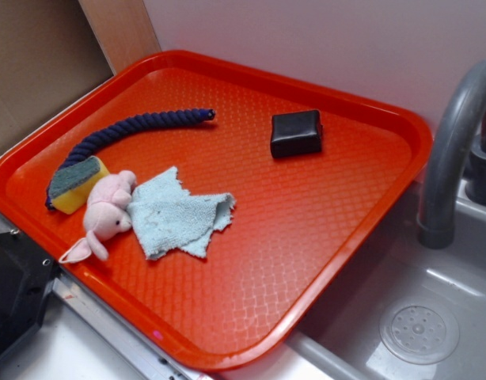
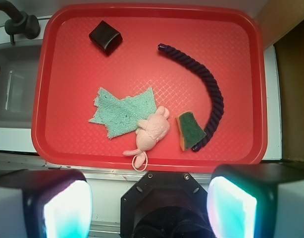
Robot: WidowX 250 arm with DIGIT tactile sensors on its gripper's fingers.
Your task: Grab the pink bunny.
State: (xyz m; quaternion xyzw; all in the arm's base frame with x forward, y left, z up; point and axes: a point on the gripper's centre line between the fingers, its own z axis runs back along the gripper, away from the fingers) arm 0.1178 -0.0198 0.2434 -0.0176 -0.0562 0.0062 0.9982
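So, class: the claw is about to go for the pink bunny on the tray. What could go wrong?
1. The pink bunny lies against the light-blue cloth, so the open claw might pinch cloth too.
2. The sponge sits close on its other side and could get knocked.
3. One ear reaches the tray's rim, which may block a finger.

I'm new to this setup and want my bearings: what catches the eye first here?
The bright orange-red tray fills the scene beside a grey sink. Near its front edge the pink bunny lies between a light-blue cloth and a yellow-green sponge, touching only the cloth. The end effector hangs open above, its fingers wide apart.
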